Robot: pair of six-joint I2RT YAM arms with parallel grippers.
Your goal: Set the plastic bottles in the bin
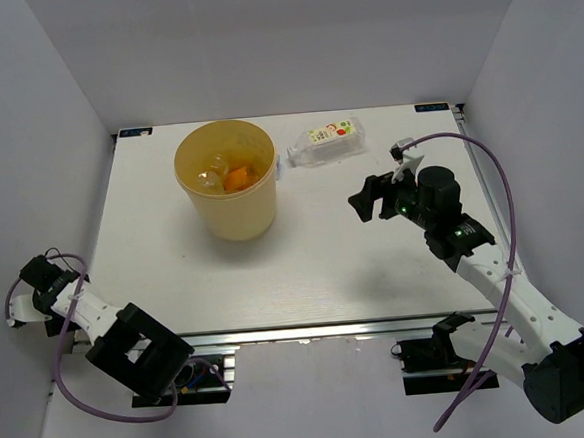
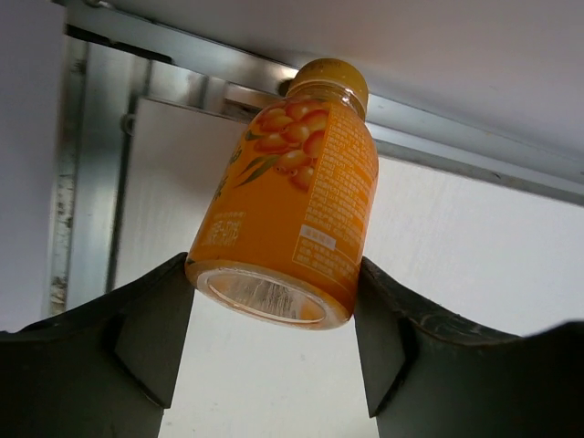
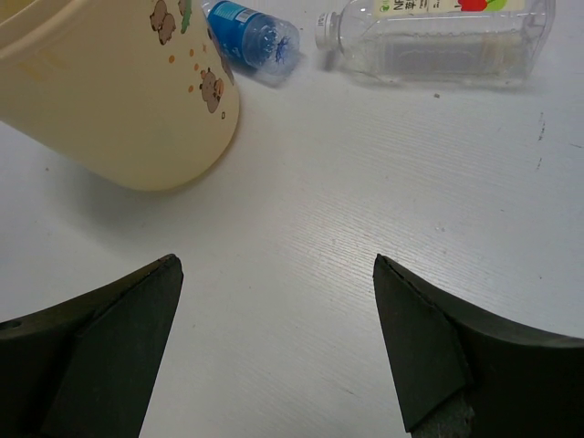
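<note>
The yellow bin [image 1: 237, 218] stands at the back left of the table and holds an orange thing and some clear shapes. A clear bottle with a white-yellow label [image 1: 325, 141] lies on its side to the right of the bin. A blue-labelled bottle [image 3: 248, 35] lies between them against the bin's wall [image 3: 119, 91]. My right gripper [image 1: 363, 199] is open and empty, above bare table in front of the clear bottle [image 3: 447, 36]. My left gripper [image 2: 274, 274] is shut on an orange bottle [image 2: 292, 192] at the near left table edge. No green bottle shows.
A metal rail [image 2: 456, 137] runs along the table edge behind the orange bottle. White walls close the table in on the left, back and right. The folded left arm [image 1: 130, 346] sits at the near left corner.
</note>
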